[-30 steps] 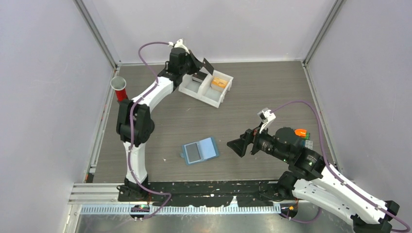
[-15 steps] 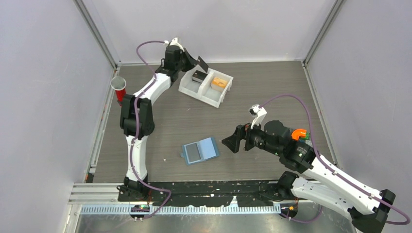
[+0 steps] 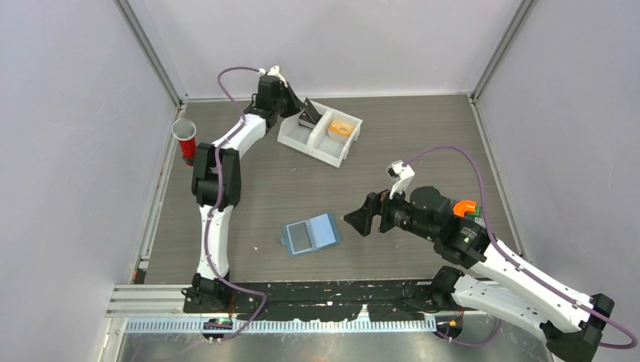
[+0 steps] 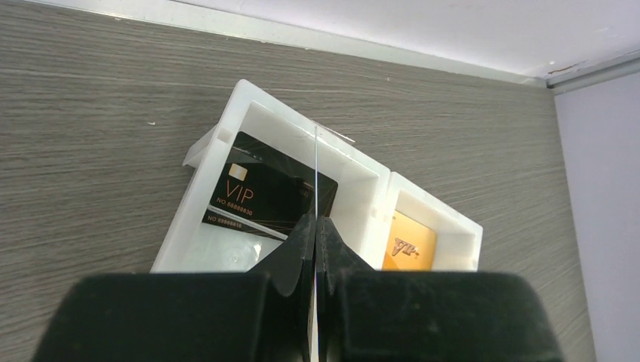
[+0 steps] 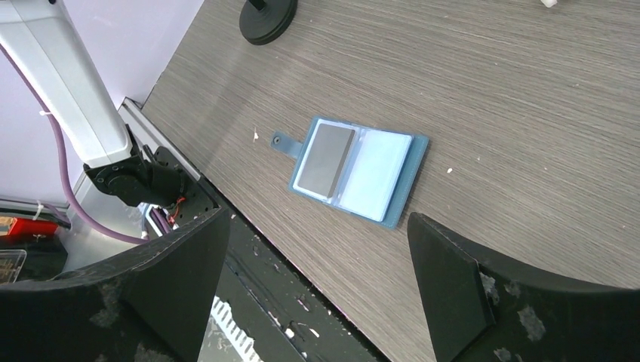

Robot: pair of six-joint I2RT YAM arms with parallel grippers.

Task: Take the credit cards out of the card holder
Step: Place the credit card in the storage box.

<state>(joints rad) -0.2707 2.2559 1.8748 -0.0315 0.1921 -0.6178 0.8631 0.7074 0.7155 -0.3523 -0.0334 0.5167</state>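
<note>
Pinching one credit card above the white tray, left fingers clamp tight; right fingers gape empty.

Card holder light blue; credit card black; tray white.

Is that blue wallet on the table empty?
No, a dark grey card lies in one half of the open wallet.
</note>
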